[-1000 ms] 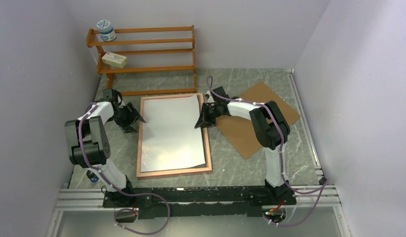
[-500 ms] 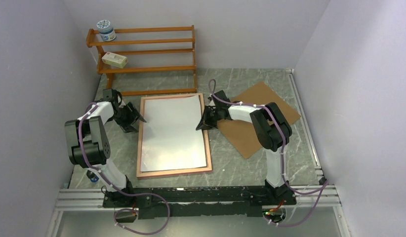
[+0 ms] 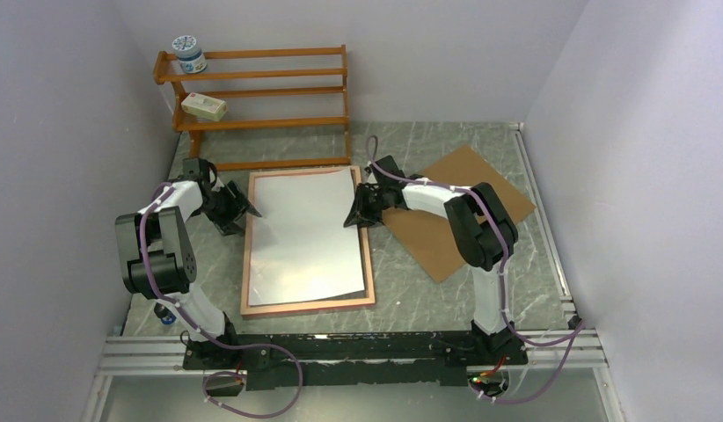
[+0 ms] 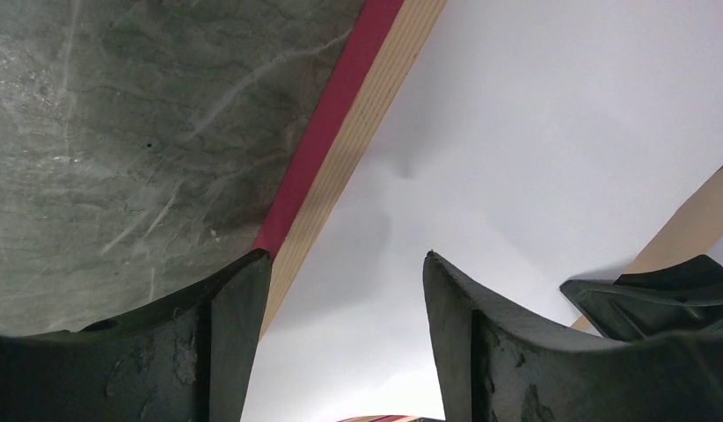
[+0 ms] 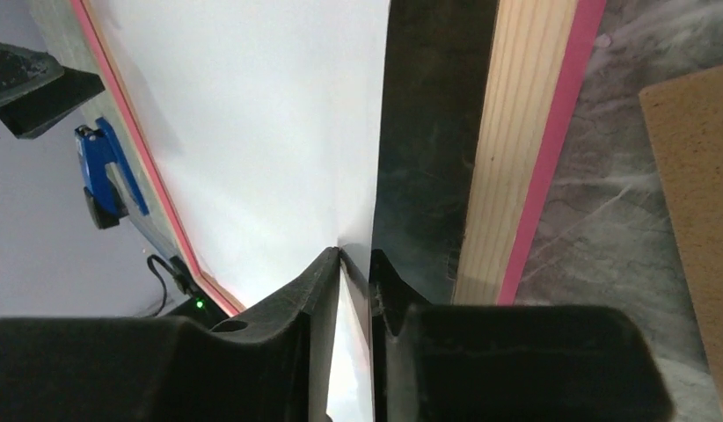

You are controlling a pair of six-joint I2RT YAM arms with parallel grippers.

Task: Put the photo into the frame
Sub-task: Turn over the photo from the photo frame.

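My right pincer point(image 5: 356, 264) is opening at the right-hand edge of the photo point(image 5: 252, 132), letting go of the thin sheet just inside the frame's wooden inner ledge. The photo lies white back up within the frame point(image 3: 309, 305), which rests back up on the surface point(image 3: 428, 299). Its right edge looks not quite settled against that side. I judge the print to be very light, limp and slick. It will bow if I push it sideways and crease if I squeeze hard or lift from 1 point, so the bare margin at the edge is the place to hold, with a gentle grip. My left pincer point(image 4: 345, 264) is released, jaws spread above the frame's left rail, 1 tip over the pink edge and the other over the white sheet. I cannot tell whether it touches. The frame seems stiff, and its pane is likely fragile. The brown backing sheet point(image 3: 463, 207) lies just to the right.
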